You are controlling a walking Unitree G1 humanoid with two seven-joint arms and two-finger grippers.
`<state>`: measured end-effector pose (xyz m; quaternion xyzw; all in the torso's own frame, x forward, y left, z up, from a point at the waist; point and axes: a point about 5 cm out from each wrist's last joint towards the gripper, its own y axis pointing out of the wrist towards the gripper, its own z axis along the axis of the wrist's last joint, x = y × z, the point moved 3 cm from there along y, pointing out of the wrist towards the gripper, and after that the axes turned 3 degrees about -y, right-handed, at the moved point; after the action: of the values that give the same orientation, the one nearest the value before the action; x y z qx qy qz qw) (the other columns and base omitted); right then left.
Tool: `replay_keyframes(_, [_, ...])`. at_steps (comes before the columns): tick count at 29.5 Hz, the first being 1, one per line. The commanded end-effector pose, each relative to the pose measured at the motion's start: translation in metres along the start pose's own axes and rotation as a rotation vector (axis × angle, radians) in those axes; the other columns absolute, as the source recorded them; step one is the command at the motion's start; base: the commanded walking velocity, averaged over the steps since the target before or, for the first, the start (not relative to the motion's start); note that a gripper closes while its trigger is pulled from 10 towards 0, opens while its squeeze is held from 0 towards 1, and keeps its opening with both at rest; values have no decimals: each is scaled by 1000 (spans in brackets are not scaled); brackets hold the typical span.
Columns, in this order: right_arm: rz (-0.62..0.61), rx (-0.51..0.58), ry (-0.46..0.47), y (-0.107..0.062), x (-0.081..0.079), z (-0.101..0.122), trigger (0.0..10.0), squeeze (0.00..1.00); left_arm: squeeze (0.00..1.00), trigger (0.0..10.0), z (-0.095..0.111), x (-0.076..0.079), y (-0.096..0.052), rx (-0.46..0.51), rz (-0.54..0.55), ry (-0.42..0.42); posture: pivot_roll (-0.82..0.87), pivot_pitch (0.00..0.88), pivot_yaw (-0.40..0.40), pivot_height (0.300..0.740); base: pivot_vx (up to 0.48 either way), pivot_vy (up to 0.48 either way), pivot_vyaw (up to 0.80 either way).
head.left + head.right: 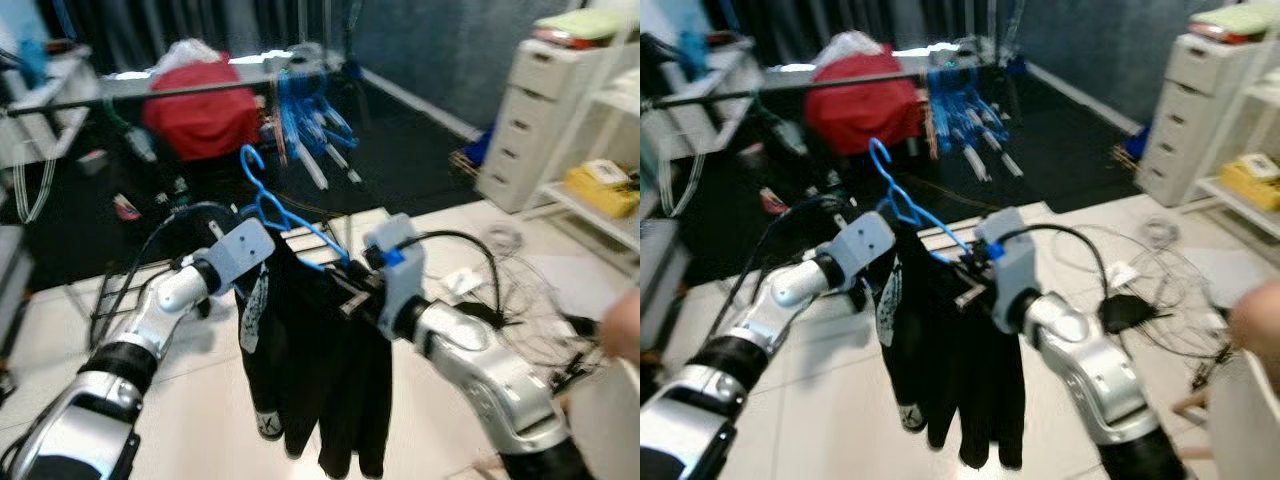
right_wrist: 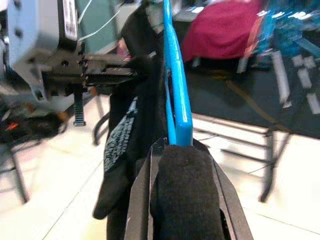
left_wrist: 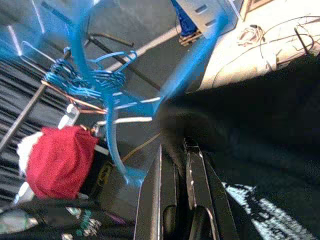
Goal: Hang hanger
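While half draped with a black garment point(image 1: 310, 370), blue hanger point(image 1: 285, 215) pinched by right gripper and garment by left gripper point(image 1: 262, 262), both clamped.

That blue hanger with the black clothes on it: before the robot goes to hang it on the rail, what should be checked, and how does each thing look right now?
1. Left gripper shut on the black garment at one end of the blue hanger: ok.
2. Right gripper shut on the hanger's other end: ok.
3. Hook upright and free: ok.
4. Garment draped on the hanger, hanging clear of the floor: not ok, the hanger's left end is still outside it.
5. Rail close enough to reach: ok, it stands just in front of the robot.
6. Free space on the rail beside the red garment and spare blue hangers: cannot tell.
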<state>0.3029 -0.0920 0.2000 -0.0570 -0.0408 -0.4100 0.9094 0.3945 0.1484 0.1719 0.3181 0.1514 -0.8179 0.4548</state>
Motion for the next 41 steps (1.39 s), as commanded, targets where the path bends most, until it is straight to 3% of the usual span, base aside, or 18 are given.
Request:
replay_keyframes(1, [133,50,6,-8,-16,13,10000,0,0,10000,-8,-15,-7,-33,25,35,-202,0,65,740,0,0,0])
replay_keyframes(2, [133,50,6,-8,-16,13,10000,0,0,10000,-8,-15,-7,-33,25,35,-202,0,65,740,0,0,0])
replay_keyframes(8, [301,5,-69,-64,-12,22,10000,0,0,10000,-17,-38,-18,-71,44,55,-221,0,79,740,0,0,0])
replay_keyframes(21, [391,-113,-52,-93,-24,11,10000,0,0,10000,-21,-37,-17,-97,21,85,-236,0,84,740,0,0,0])
replay_keyframes(27, [242,-173,-85,-106,0,10,10000,0,0,10000,-24,-38,-18,-118,8,104,-248,0,93,740,0,0,0])
replay_keyframes(28, [118,-180,-107,-105,18,10,10000,0,0,10000,-26,-37,-19,-132,0,108,-256,0,102,740,0,0,0])
replay_keyframes(29, [118,-180,-107,-105,18,10,10000,0,0,10000,-26,-37,-19,-132,0,108,-256,0,102,740,0,0,0])
replay_keyframes(30, [18,-158,-117,-103,31,13,10000,0,0,10000,-28,-36,-20,-143,-5,112,-258,0,107,740,0,0,0])
replay_keyframes(32, [-42,-133,-117,-102,38,16,10000,0,0,10000,-29,-35,-20,-152,-8,115,-259,0,111,740,0,0,0])
replay_keyframes(41, [-70,-28,-106,-108,40,32,10000,0,0,10000,-35,-33,-22,-184,-39,152,-267,0,120,740,0,0,0])
